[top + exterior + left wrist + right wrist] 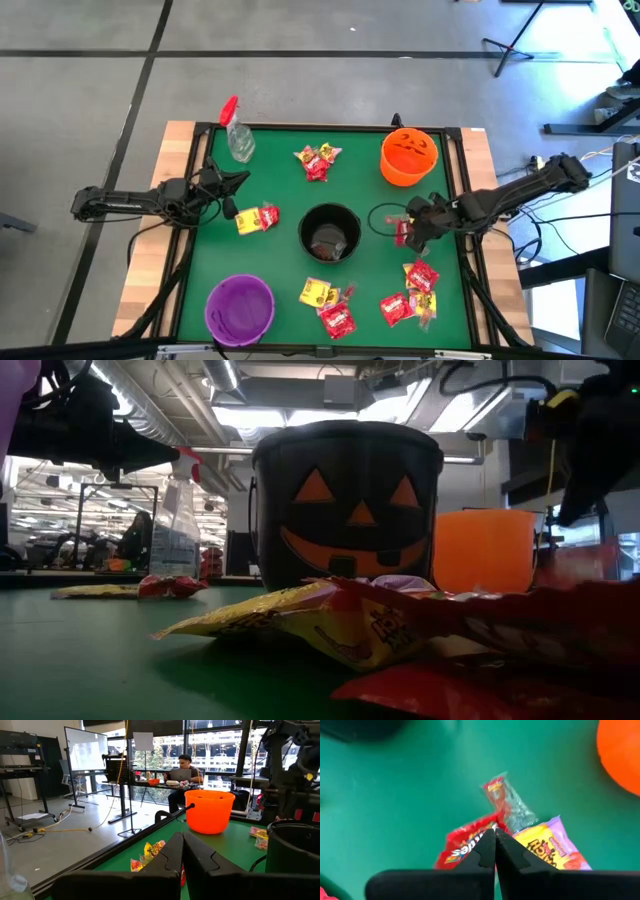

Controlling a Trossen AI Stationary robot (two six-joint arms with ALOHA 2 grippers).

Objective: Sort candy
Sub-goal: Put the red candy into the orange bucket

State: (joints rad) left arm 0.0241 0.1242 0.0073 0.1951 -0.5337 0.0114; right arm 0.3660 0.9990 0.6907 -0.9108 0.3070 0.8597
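Candy (419,295) was scattered all over the green table (270,180): one bunch near the spray bottle (238,135), a yellow-and-red pair by the left gripper (228,198), more along the front edge between the purple bowl (240,306) and the right side, with the black pumpkin bucket (330,232) in the middle.

The right gripper (495,839) was clenched, tips together, overlapping a red packet (465,845) in the wrist view, with a yellow one (547,849) and a clear-ended wrapper (507,800) just beside it. Whether it was pinching the red one or not, I couldn't say for sure. The left gripper was shut on nothing, parked over the table's left side.

My guess on handling: these packets are super light, floppy and slick, so they'd slide or fold if you pushed flat on them. Best bet is nipping a crimped end or a raised edge, not the middle.

The overhead view gave the whole layout and the orange bowl (409,155) at the back right. The right wrist view showed the tips and the wrapper. The low view showed the bucket's face and the right gripper up at the right edge.
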